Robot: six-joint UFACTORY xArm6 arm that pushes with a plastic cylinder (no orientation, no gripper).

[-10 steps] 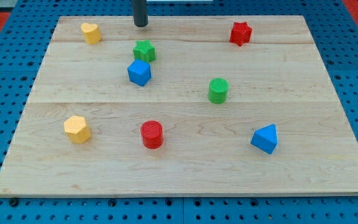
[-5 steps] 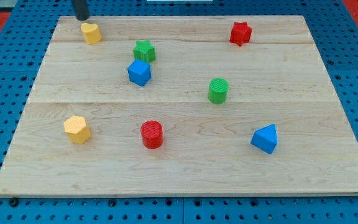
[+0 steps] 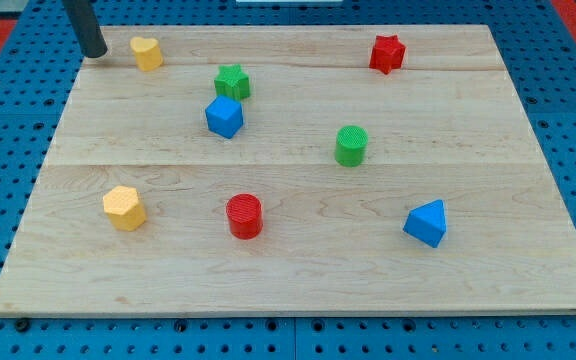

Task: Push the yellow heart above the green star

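Note:
The yellow heart (image 3: 146, 52) sits near the board's top left corner. The green star (image 3: 232, 81) lies to its right and a little lower, with a blue cube (image 3: 224, 117) just below the star. My tip (image 3: 93, 53) stands at the board's left edge, just left of the yellow heart and level with it, with a small gap between them.
A red star (image 3: 387, 53) is at the top right. A green cylinder (image 3: 351, 146) is right of centre. A yellow hexagon (image 3: 124, 208) is at lower left, a red cylinder (image 3: 244, 216) at lower centre, a blue pyramid-like block (image 3: 426, 223) at lower right. The wooden board (image 3: 298, 270) rests on blue pegboard.
My tip has moved left along the top edge, from right of the yellow heart, over it, to its left side and slightly lower. No block has moved.

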